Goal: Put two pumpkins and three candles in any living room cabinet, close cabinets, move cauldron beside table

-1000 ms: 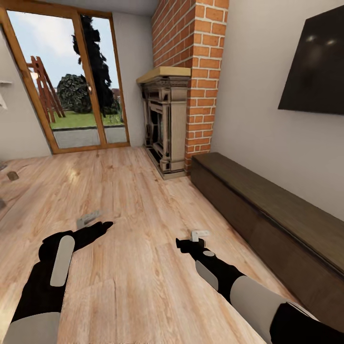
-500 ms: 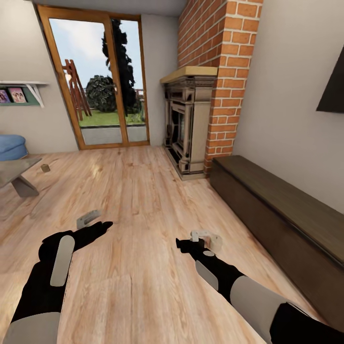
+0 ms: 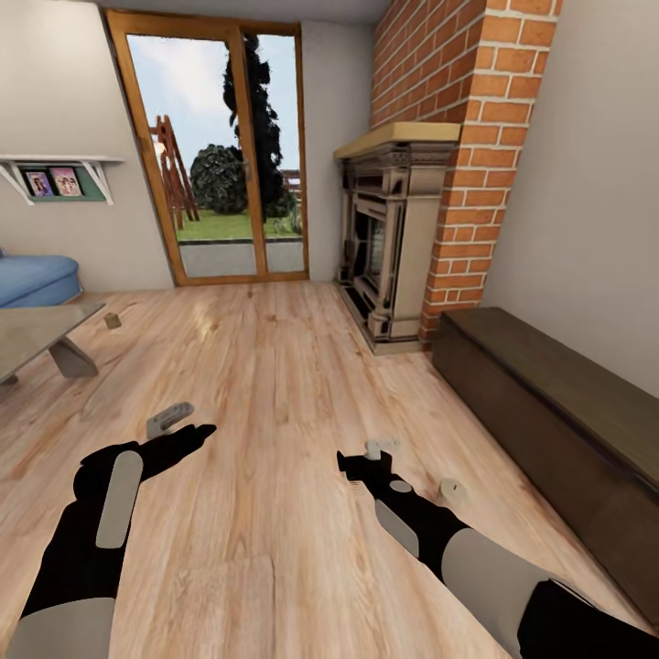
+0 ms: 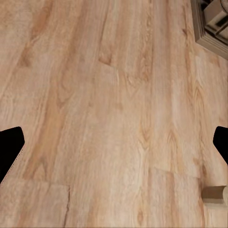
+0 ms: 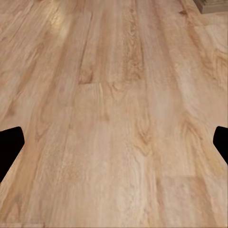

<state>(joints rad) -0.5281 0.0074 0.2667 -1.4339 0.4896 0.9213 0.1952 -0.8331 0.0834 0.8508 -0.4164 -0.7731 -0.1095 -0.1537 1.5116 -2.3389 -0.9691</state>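
Note:
A pale squat candle (image 3: pixel 451 489) stands on the wood floor just right of my right forearm, and it also shows in the left wrist view (image 4: pixel 216 192). A second candle (image 3: pixel 113 320) sits far off on the floor beside the low grey table (image 3: pixel 41 327) at the left. Along the right wall runs the long dark brown cabinet (image 3: pixel 558 403), its fronts closed. My left gripper (image 3: pixel 170 420) and right gripper (image 3: pixel 381 448) hover open over bare floor, holding nothing. The pumpkins and the cauldron are out of view.
A stone fireplace (image 3: pixel 394 247) against a brick chimney (image 3: pixel 467 137) stands left of the cabinet's far end. A glass door (image 3: pixel 224 156) is in the back wall. A blue sofa (image 3: pixel 32 277) and a wall shelf (image 3: pixel 55 174) are at the left.
The camera has swung left, so the scene slid right. The table, sofa and shelf came into the picture. Both arms hold the same pose.

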